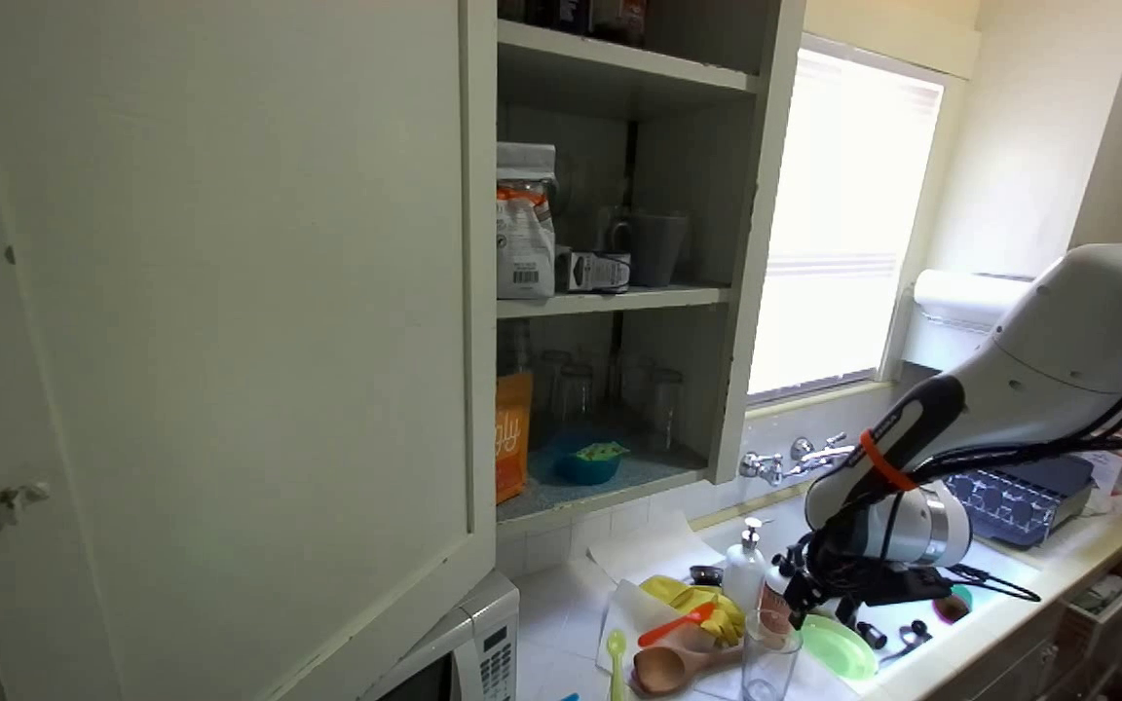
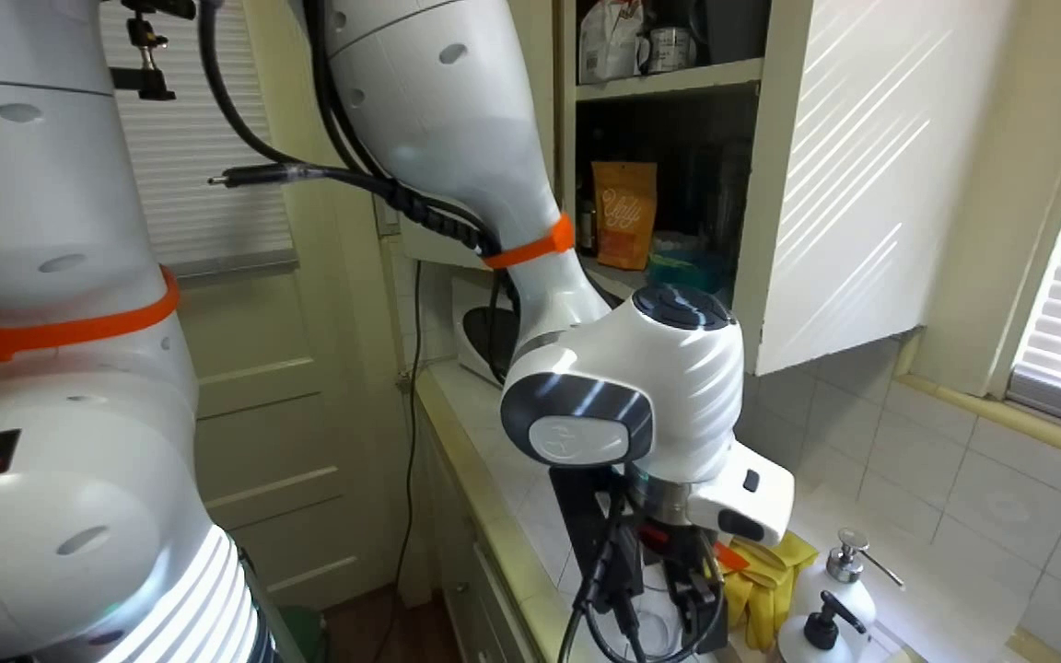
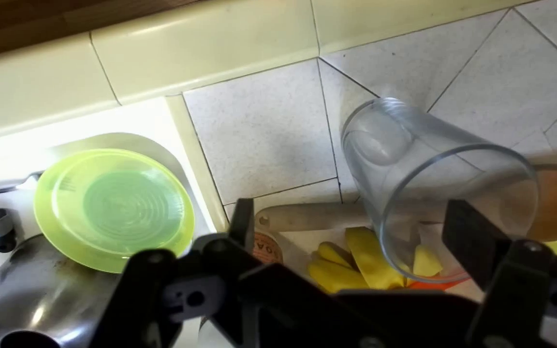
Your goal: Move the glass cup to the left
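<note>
Clear glass cup (image 3: 418, 179), upright, near the hand (image 3: 351, 213) with parted fingers (image 3: 472, 237)

A wooden spoon (image 1: 668, 670) lies beside yellow gloves (image 1: 686, 592), near a green plate (image 3: 114, 210).

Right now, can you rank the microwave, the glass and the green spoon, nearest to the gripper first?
As seen in an exterior view, from the gripper:
1. Glass: just below and left of it in the picture.
2. Green spoon: well left of the glass.
3. Microwave: farthest left, at the bottom edge.
</note>
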Robot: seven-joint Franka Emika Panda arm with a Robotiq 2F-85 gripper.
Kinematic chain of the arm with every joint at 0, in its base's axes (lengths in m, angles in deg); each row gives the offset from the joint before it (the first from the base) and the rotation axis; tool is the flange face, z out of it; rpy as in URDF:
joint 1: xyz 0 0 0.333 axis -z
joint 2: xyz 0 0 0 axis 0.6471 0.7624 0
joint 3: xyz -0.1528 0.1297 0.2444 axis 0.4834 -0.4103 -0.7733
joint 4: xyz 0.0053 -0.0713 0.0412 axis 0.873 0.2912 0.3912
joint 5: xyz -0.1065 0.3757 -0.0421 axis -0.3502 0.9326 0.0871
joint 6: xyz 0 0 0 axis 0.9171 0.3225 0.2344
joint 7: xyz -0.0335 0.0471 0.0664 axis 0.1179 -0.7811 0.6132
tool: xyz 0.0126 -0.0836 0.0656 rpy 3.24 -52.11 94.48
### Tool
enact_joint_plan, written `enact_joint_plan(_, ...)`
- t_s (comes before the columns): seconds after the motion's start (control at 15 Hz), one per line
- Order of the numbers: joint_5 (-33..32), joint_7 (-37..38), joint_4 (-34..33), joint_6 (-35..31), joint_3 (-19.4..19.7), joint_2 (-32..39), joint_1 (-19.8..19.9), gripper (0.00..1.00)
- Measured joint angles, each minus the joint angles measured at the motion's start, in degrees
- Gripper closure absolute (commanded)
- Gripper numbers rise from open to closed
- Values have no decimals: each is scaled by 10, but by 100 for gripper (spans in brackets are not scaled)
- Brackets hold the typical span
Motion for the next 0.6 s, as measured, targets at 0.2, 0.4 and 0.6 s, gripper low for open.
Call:
enact_joint_plan(0.2, 70, -50, -13, 0, -16, 12, 0, 21)
enact_joint_plan(0.4, 117, -88, -27, 0, -26, 31, 1, 38)
enact_joint_plan(0.6, 145, -115, -40, 0, -34, 53, 4, 57)
